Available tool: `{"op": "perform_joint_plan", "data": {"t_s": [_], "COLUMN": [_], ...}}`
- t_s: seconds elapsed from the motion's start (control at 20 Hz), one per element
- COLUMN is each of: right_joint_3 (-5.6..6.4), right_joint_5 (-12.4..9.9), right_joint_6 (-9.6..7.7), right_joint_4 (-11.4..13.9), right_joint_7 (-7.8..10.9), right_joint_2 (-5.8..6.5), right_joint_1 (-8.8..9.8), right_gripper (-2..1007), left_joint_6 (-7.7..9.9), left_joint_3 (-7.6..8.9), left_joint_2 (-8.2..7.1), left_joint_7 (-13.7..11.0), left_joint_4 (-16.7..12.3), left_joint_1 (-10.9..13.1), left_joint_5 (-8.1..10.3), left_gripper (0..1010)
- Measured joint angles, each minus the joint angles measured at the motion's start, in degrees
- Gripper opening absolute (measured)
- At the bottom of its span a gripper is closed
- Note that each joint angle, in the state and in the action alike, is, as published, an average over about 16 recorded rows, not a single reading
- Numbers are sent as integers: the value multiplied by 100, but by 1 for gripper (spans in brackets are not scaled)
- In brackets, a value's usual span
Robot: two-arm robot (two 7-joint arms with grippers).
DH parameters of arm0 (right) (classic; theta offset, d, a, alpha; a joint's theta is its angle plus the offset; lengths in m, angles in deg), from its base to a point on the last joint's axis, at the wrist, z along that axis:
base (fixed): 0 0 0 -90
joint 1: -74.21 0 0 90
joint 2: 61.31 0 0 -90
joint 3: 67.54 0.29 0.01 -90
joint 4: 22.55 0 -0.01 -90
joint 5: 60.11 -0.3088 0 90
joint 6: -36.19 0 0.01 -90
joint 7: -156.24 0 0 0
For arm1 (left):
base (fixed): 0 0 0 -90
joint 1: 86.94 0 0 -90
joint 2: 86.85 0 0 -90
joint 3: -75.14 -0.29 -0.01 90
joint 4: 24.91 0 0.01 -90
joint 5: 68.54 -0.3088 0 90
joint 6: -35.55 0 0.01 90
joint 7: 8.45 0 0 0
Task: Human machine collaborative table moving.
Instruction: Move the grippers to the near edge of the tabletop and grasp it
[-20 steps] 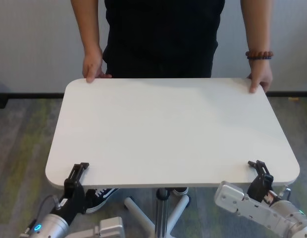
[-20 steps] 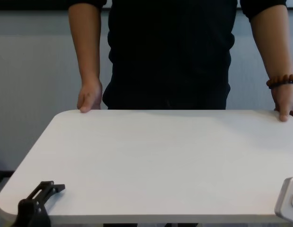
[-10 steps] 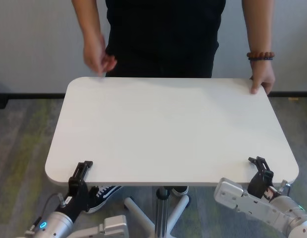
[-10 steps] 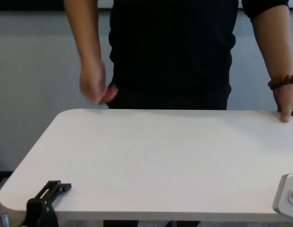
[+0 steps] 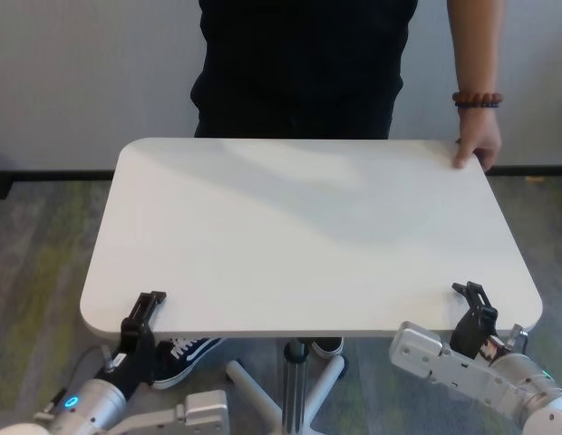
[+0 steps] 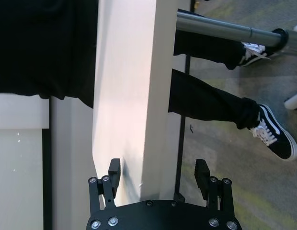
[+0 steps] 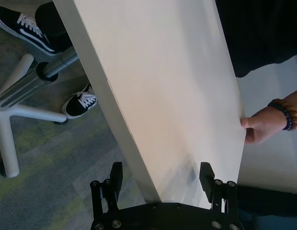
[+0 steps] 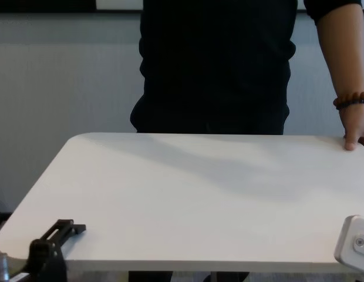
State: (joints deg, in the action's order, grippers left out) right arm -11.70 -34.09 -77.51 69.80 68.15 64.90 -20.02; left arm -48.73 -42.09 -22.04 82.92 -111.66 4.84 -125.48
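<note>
While both sets of jaws stand spread wide, one finger above and one below the thin near edge of the table, the left gripper sits at the seven o'clock corner and the right gripper at the five o'clock corner, neither visibly clamped. The white tabletop rests on a silver centre pole over grey carpet. The human, black-shirted, stands at twelve o'clock, one hand with a bead bracelet touching the one o'clock corner.

An office-like room: grey-green carpet tiles, plain pale wall, dark skirting.
</note>
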Motion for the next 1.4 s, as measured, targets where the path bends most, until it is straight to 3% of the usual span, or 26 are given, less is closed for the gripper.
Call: {"op": "perform_joint_plan", "data": {"t_s": [0.55,1.4], "right_joint_3": [60,103], "right_joint_5": [129,470], "right_joint_6": [55,88], "right_joint_4": [-53,-204], "right_joint_7": [138,318], "right_joint_2": [-99,-189], "right_joint_1": [-18,-85], "right_gripper": [1005,1005], "left_joint_6": [236,441], "left_joint_3": [-70,-279], "left_joint_2": [-294,-186], "left_joint_7": [-546,-758], "left_joint_4": [-595,-760], "left_joint_1": [150,71], "left_joint_5": [-172,-376], "left_gripper": [1002,1001]}}
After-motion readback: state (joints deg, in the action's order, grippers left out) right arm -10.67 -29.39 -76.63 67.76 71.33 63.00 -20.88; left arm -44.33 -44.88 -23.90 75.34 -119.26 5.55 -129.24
